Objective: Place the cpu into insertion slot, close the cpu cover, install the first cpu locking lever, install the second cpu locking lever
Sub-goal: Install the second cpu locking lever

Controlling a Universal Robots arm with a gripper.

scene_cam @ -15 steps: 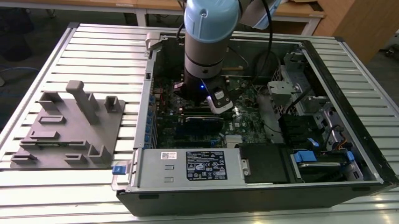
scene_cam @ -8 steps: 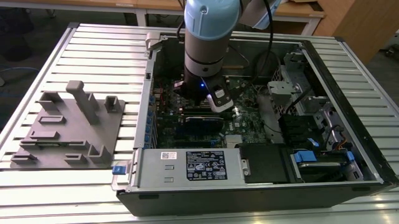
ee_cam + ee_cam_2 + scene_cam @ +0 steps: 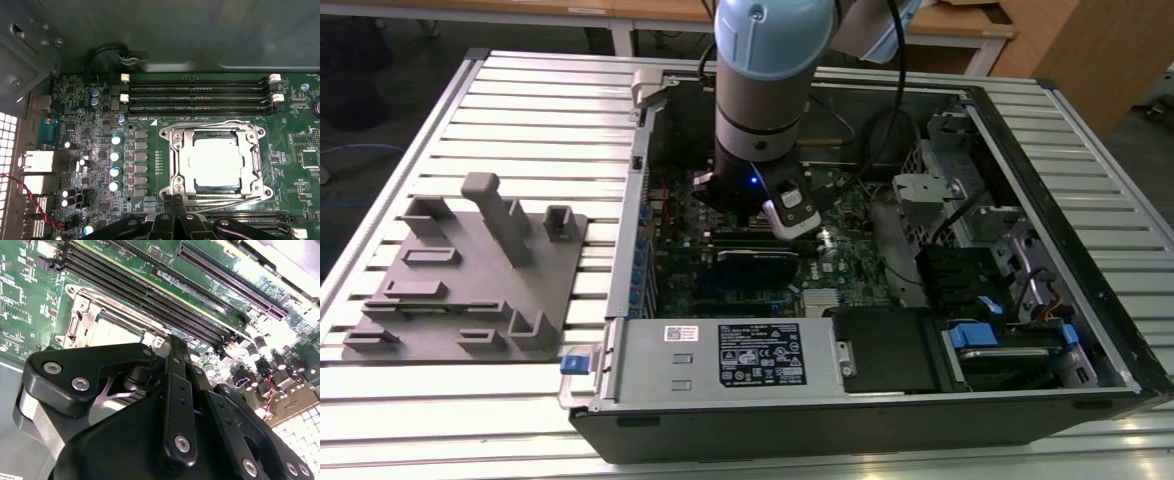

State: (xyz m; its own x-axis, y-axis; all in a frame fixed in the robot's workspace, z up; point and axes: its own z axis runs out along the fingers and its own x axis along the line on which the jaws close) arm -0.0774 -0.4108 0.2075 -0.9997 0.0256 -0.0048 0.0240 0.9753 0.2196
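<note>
Closed gripper (image 3: 172, 200) touched the cpu cover (image 3: 216, 131) over the seated cpu (image 3: 216, 161); slipping risked scraping the motherboard (image 3: 292, 142).

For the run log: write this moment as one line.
cpu: seated in insertion slot | cpu cover: closed over it | gripper: at socket edge, fingers together, holding nothing
</note>
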